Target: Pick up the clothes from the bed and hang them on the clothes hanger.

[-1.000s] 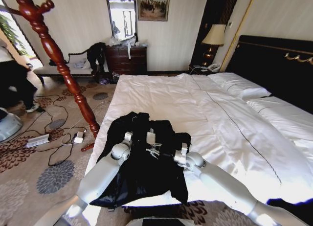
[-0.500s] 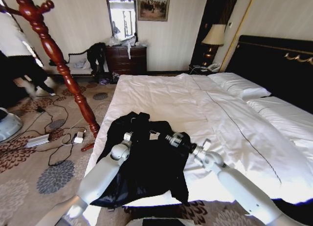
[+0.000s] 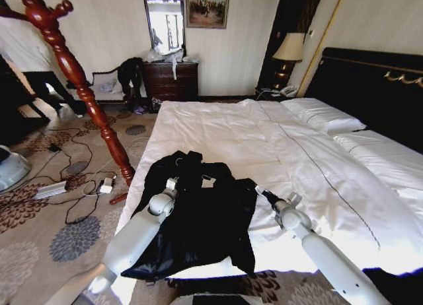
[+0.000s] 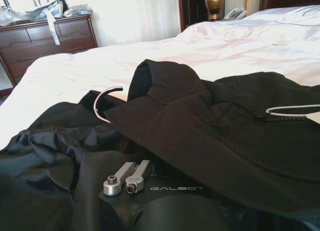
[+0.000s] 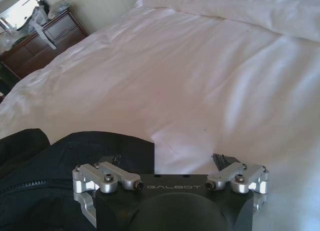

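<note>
The clothes (image 3: 198,216), a long black coat-like garment with a small white tag (image 3: 207,182), lie spread over the near left corner of the white bed (image 3: 218,130). A curved metal hook (image 4: 104,104) pokes out by its collar. My left gripper (image 3: 172,184) rests on the garment's upper left part, with its finger links (image 4: 125,177) drawn together and cloth (image 4: 210,126) pinched between them. Just past the garment's right edge, my right gripper (image 3: 261,191) is over the sheet and open (image 5: 166,160), holding nothing. The reddish-brown clothes hanger (image 3: 74,77) stands on the carpet left of the bed.
Cables and power bricks (image 3: 79,179) lie on the carpet around the stand's foot. A dark dresser with a mirror (image 3: 170,80) and a bench (image 3: 99,90) stand at the far wall. Pillows (image 3: 324,115) and a black headboard (image 3: 377,87) are to the right, with a lamp (image 3: 289,49) behind.
My right gripper has pulled back from the middle of the garment to its right edge, now open over the sheet. The left gripper and the garment have stayed put.
</note>
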`<state>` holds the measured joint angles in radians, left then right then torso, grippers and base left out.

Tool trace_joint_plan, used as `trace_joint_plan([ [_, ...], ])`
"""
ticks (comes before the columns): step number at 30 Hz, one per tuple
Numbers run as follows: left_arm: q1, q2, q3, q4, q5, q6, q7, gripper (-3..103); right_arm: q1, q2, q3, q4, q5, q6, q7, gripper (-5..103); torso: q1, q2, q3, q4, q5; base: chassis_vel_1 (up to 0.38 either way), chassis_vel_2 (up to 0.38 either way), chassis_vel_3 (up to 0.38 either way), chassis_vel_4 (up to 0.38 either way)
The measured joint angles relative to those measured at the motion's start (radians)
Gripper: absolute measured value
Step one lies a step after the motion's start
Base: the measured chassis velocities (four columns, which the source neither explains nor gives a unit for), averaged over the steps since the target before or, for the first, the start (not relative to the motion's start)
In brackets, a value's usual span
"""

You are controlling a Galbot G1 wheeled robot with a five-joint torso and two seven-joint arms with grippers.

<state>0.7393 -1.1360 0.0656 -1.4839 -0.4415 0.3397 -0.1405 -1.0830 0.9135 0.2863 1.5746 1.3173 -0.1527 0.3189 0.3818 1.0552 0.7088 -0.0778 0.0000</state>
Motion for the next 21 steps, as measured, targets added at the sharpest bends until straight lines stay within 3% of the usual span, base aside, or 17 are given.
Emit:
trace_joint_plan([
  [6,0.003,0.002,0.002,-0.007,0.000,0.000,0.000,28,-0.048,0.033,0.034,0.021,0.016,-0.010,-0.012,100,0.000,0.000,0.000,-0.0003,-0.0002,0.000,0.000,0.000,0.000],
  [13,0.005,0.012,0.002,-0.016,-0.002,0.000,0.000,28,-0.119,0.049,0.043,0.063,0.027,0.007,-0.123,100,0.000,0.000,0.000,-0.0002,-0.0002,0.000,0.000,0.000,0.000],
  [18,0.006,0.016,0.002,-0.020,-0.003,0.000,0.000,28,-0.133,0.055,0.032,0.068,0.019,0.012,-0.149,99,0.000,0.000,0.000,-0.0003,-0.0003,0.000,0.000,0.000,0.000],
  [19,0.007,0.020,0.002,-0.023,-0.003,0.000,0.000,28,-0.140,0.058,0.026,0.071,0.012,0.012,-0.157,93,0.000,0.000,0.000,-0.0003,-0.0002,0.000,0.000,0.000,0.000],
  [20,0.008,0.022,0.001,-0.025,-0.004,0.000,0.000,28,-0.144,0.061,0.022,0.074,0.008,0.012,-0.161,93,0.000,0.000,0.000,-0.0002,-0.0003,0.000,0.000,0.000,0.000],
  [21,0.009,0.023,0.000,-0.026,-0.004,0.000,0.000,28,-0.145,0.061,0.020,0.075,0.007,0.013,-0.163,82,0.000,0.000,0.000,-0.0002,-0.0003,0.000,0.000,0.000,0.000],
])
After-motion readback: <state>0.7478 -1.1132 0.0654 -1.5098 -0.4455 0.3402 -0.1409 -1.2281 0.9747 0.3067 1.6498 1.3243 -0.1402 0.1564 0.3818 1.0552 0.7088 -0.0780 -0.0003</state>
